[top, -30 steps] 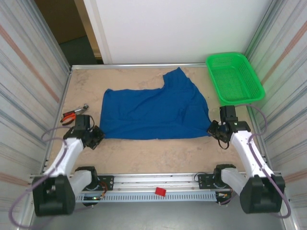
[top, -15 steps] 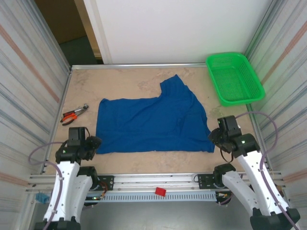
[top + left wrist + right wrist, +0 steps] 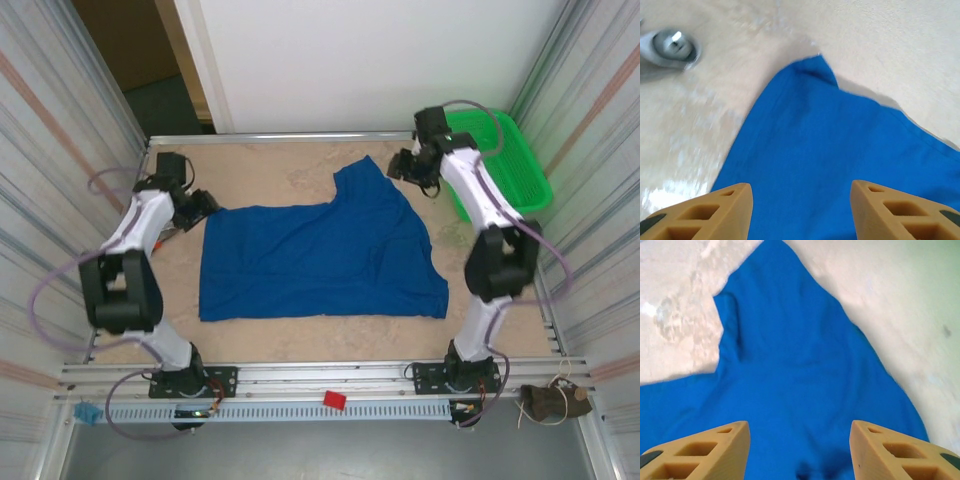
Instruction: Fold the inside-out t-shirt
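One t-shirt's [image 3: 320,262] far corners lie under left hand [image 3: 203,205], right hand [image 3: 405,167].

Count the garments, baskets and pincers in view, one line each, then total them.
Garments: 1, the blue t-shirt
Baskets: 1, the green basket
Pincers: 1, the red-handled pair on the table, partly hidden by the left arm
Total: 3

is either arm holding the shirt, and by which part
Nothing is held: the left gripper and the right gripper both have their fingers apart over the t-shirt, pinching no cloth.
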Action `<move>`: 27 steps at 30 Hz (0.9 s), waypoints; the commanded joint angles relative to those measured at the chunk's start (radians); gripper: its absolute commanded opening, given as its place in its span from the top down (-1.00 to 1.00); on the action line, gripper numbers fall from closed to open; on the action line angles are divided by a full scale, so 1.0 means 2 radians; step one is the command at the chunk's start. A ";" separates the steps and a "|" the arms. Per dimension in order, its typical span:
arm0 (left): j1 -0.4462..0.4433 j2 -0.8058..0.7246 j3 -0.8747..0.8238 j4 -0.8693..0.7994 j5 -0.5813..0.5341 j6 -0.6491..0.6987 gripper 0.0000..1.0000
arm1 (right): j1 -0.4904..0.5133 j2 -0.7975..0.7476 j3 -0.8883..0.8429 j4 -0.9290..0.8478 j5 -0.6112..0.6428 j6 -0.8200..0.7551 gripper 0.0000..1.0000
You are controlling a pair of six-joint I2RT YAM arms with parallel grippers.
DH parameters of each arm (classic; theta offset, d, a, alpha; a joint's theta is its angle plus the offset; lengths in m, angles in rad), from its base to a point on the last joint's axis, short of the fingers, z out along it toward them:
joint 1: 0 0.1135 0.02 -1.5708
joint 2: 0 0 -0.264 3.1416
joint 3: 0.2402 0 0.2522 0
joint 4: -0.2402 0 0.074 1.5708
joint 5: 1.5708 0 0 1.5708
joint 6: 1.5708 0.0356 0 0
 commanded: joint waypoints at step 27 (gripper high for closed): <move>0.005 0.211 0.141 -0.006 0.045 0.071 1.00 | -0.001 0.434 0.418 0.112 -0.039 -0.007 -0.36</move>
